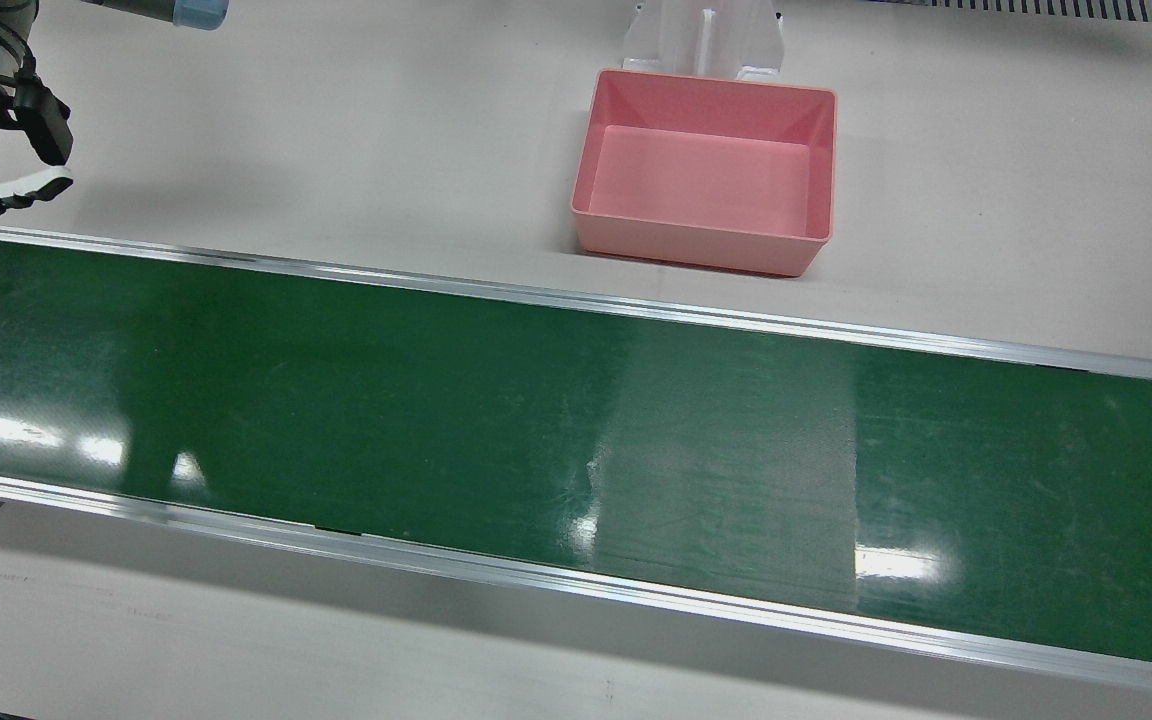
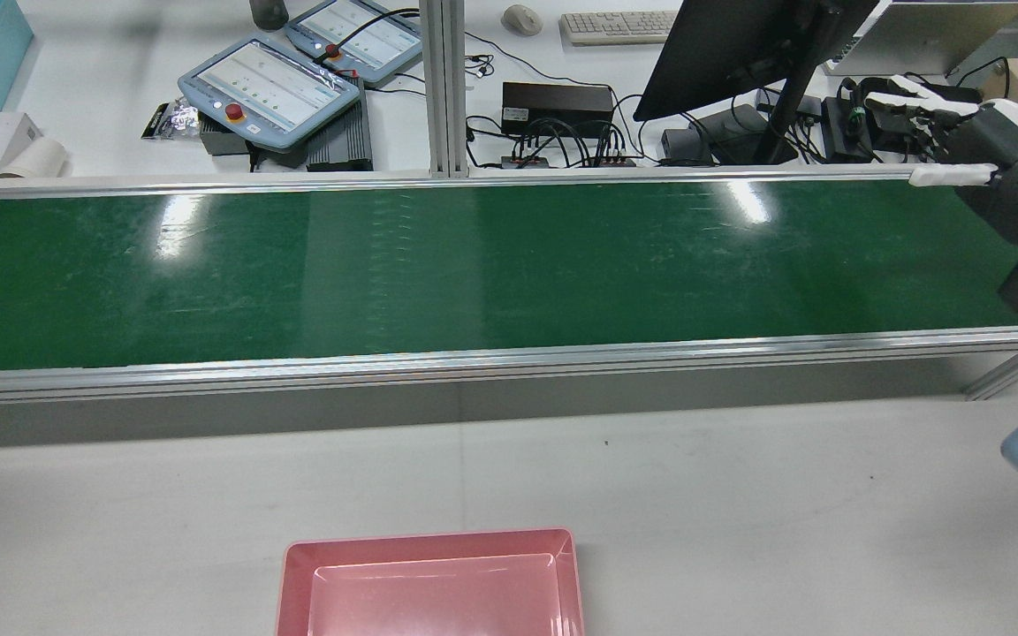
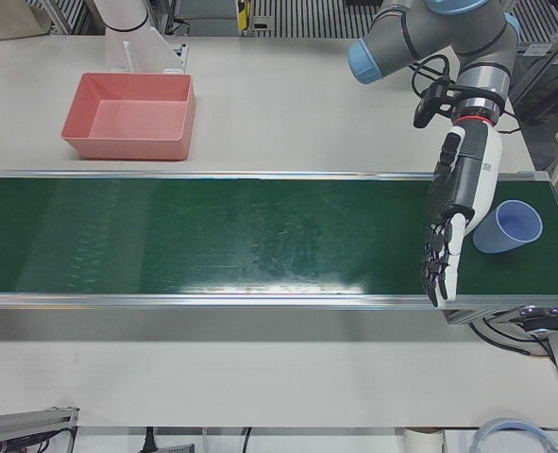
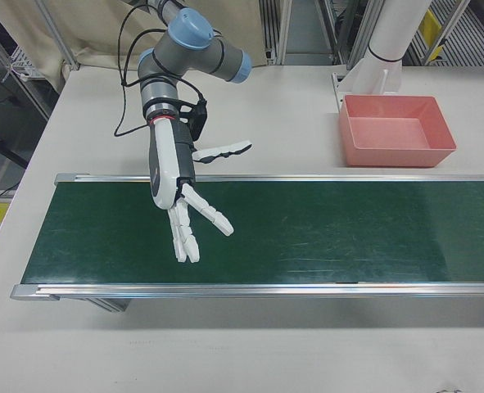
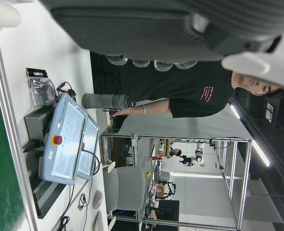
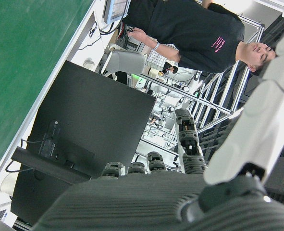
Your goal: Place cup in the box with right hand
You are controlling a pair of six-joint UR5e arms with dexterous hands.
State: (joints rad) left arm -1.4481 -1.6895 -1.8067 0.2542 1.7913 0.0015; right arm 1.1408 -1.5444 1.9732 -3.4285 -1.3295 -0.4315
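Waiting stage, nothing grasped yet. Right hand (image 4: 186, 214) hangs over the green conveyor belt (image 1: 576, 450), fingers spread, empty. Blue cup (image 3: 507, 226) sits at the belt's opposite end beside the left hand (image 3: 453, 212), also open-fingered. Pink box (image 1: 706, 170) empty.

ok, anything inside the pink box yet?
No. The box is empty in the front view, its whole floor visible. The cup sits on the belt beside the left hand. The rear view cuts off the box's near part.
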